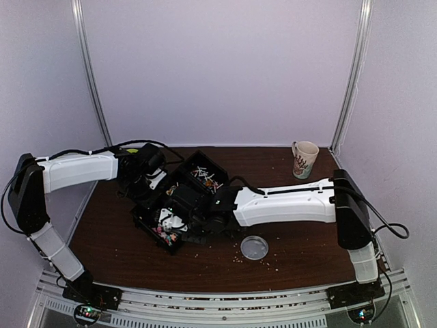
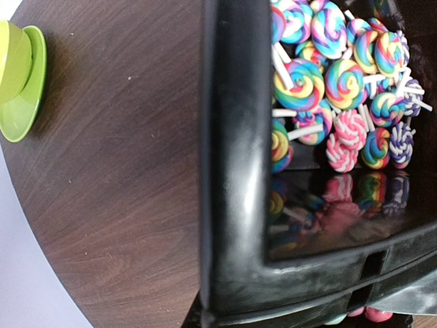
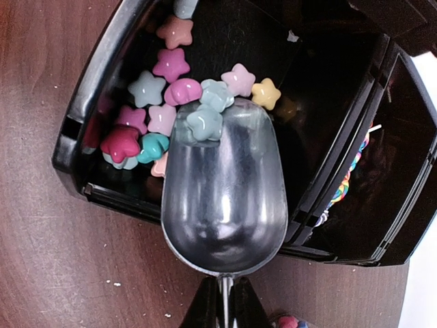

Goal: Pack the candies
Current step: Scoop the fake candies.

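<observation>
The candies (image 3: pixel 171 65) are small pastel stars, pink, teal and yellow, heaped in one compartment of a black tray (image 3: pixel 102 61). My right gripper (image 3: pixel 224 304) is shut on the handle of a metal scoop (image 3: pixel 224 198). The scoop's mouth lies inside the compartment with two teal stars at its lip. Swirled lollipops (image 2: pixel 341 82) fill a neighbouring compartment. My left gripper (image 2: pixel 205 316) is shut on the tray's corner rim (image 2: pixel 232 205), and its fingers are mostly hidden. From above, both grippers meet at the tray (image 1: pixel 198 179).
A patterned mug (image 1: pixel 304 158) stands at the back right. A clear round dish (image 1: pixel 255 247) lies in front of the tray, with pale crumbs around it. A green saucer (image 2: pixel 27 89) sits to the tray's left. One stray candy (image 3: pixel 287 321) lies on the table.
</observation>
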Action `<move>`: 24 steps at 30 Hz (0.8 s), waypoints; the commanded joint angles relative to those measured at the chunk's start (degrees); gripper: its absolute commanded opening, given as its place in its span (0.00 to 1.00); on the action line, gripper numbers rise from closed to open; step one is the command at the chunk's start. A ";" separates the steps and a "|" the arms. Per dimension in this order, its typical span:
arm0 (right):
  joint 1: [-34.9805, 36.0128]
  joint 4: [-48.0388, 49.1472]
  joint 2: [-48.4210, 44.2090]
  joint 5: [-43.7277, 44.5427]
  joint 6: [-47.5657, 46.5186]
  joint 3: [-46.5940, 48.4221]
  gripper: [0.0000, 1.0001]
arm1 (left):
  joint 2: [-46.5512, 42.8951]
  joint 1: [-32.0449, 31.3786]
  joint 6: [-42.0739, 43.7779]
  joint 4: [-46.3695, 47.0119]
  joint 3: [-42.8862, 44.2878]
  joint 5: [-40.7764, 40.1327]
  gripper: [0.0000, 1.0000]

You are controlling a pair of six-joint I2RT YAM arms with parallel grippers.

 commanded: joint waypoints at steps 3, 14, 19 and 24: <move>2.10 7.51 1.82 -5.59 -9.79 -4.78 0.00 | -4.19 -1.14 -2.18 14.23 1.39 14.39 0.00; 1.46 0.28 -4.44 -7.56 -14.80 -7.12 0.00 | -2.29 0.96 -2.93 13.92 1.36 18.84 0.00; 0.95 -3.15 -4.88 -12.95 -14.36 -5.86 0.00 | -1.80 1.26 -3.29 13.76 1.41 18.34 0.00; -0.38 -4.00 -2.56 -17.22 -10.33 -2.68 0.00 | -2.26 1.27 -3.14 14.96 0.87 19.79 0.00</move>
